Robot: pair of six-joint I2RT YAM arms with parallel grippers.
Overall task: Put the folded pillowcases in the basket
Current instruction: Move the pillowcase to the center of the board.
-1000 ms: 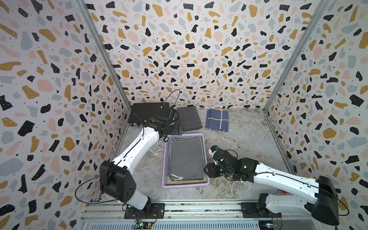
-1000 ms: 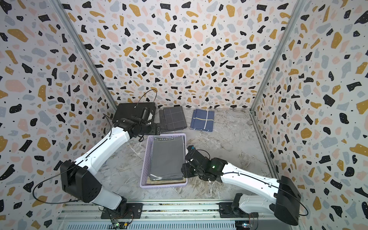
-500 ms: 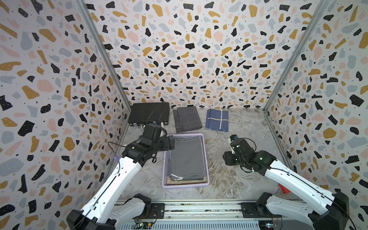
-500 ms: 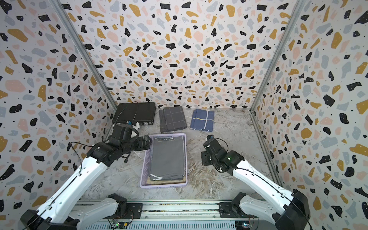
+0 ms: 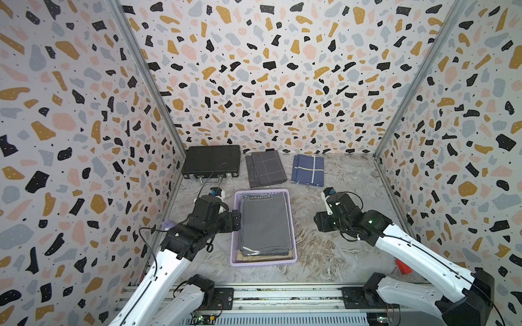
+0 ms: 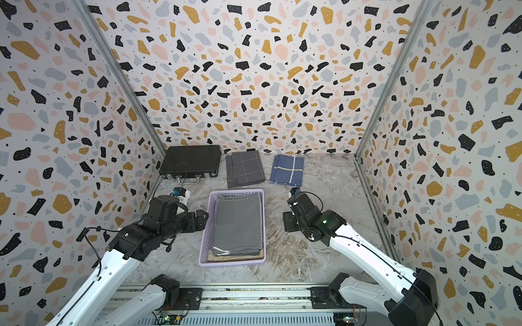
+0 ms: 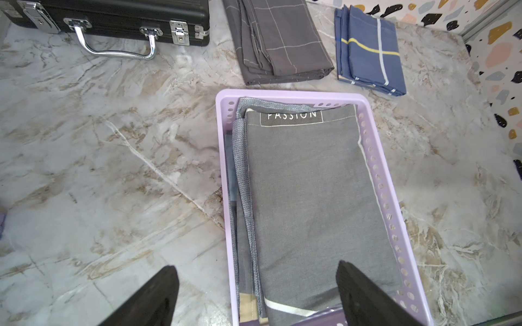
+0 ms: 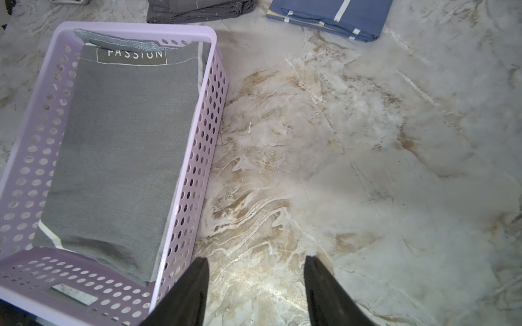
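The lavender basket [image 5: 264, 263] [image 6: 231, 264] stands mid-table. A folded grey pillowcase [image 5: 265, 223] [image 6: 238, 223] with a "PASSION" label lies flat inside it, on top of a tan cloth. My left gripper [image 5: 236, 221] [image 7: 257, 271] hangs open and empty over the basket's left rim [image 7: 223, 169], above the pillowcase [image 7: 310, 197]. My right gripper [image 5: 320, 223] [image 8: 255, 261] is open and empty above bare table, to the right of the basket wall [image 8: 195, 169] and apart from it. In the right wrist view the pillowcase [image 8: 121, 146] fills the basket floor.
A black briefcase [image 5: 211, 161] lies at the back left. Next to it are a folded grey checked cloth [image 5: 265, 169] and a folded blue cloth [image 5: 309, 170]. A small red object [image 5: 402, 266] sits at the front right. Patterned walls close three sides.
The left arm drew back from the briefcase area to the basket's left side. The right gripper moved away from the basket's right edge, farther right and back, its jaws a little wider.
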